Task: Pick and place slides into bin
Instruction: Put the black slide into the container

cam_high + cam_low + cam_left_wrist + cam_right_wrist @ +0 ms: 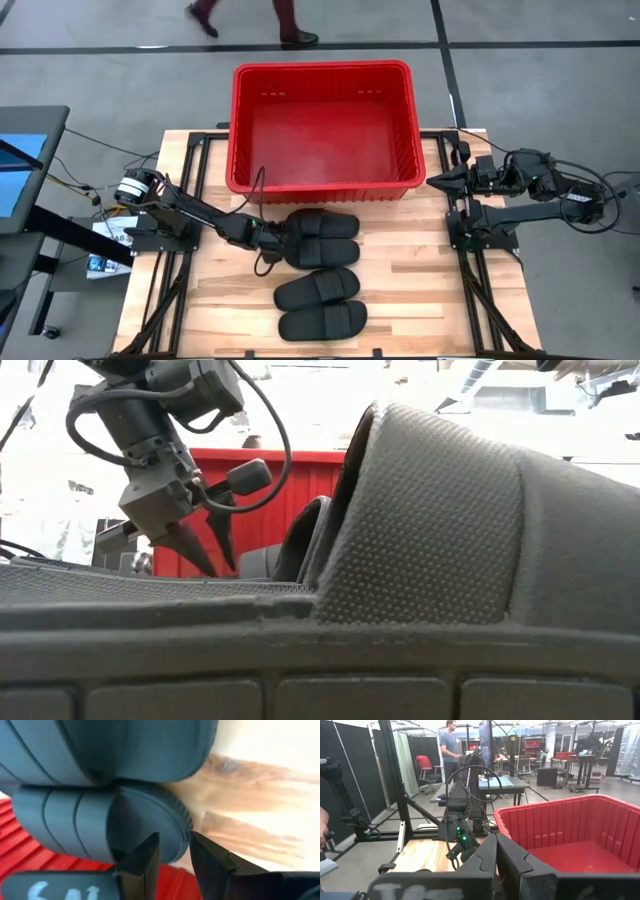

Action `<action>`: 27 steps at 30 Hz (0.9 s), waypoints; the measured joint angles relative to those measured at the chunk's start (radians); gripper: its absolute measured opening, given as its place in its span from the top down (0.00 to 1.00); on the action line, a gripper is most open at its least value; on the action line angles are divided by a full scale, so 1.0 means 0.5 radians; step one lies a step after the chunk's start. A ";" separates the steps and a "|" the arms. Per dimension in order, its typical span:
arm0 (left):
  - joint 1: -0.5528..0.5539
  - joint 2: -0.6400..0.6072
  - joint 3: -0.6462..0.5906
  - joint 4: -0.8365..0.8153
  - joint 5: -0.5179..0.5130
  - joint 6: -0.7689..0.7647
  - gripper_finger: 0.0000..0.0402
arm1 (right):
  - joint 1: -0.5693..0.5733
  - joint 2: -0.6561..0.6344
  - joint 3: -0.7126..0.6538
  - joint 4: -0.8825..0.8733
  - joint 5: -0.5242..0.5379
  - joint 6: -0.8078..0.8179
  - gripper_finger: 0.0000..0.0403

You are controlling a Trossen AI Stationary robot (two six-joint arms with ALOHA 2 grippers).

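Note:
Four black slides lie on the wooden table (420, 300) in front of the red bin (320, 68). Two lie side by side (322, 225) (322, 250), and two lie nearer (318, 288) (322, 320). My left gripper (278, 240) stands at the left end of the far pair, fingers pointing down and narrowly apart (218, 565). That slide's rounded end (150, 820) lies just past the fingertips. My right gripper (432, 181) is shut and empty beside the bin's right wall (580, 835). The nearest slide (450, 510) fills the low view. My left gripper comes at the slide's left end (175, 832) slanting down from the table's left. I cannot tell whether its fingertips (150, 855) touch the end. The slide lies flat on the table.
The bin takes up the table's far middle. Black frame rails (470, 270) run along both sides of the table. A person's legs (290, 25) pass beyond the far edge, and another person (451, 745) stands in the room behind.

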 joint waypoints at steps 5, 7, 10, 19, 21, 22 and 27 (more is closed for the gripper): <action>0.004 0.006 0.000 0.002 0.046 -0.003 0.75 | 0.000 0.000 0.001 0.000 0.000 0.000 1.00; 0.011 0.038 0.000 0.012 0.054 -0.005 0.75 | 0.000 0.000 0.000 0.000 0.000 0.000 1.00; 0.028 0.110 0.001 0.026 0.040 -0.008 0.75 | 0.000 0.000 0.000 0.000 0.000 0.000 1.00; 0.034 0.224 0.006 0.108 -0.063 -0.012 0.75 | -0.001 0.001 0.001 -0.004 0.000 0.000 1.00; 0.034 0.224 0.005 0.112 -0.065 -0.013 0.75 | 0.000 0.001 0.000 -0.004 0.000 0.000 1.00; 0.034 0.225 0.005 0.111 -0.065 -0.013 0.75 | -0.001 0.001 0.001 -0.004 0.000 0.000 1.00; 0.034 0.227 0.003 0.104 -0.071 -0.014 0.84 | 0.000 0.001 0.000 -0.004 0.000 0.000 1.00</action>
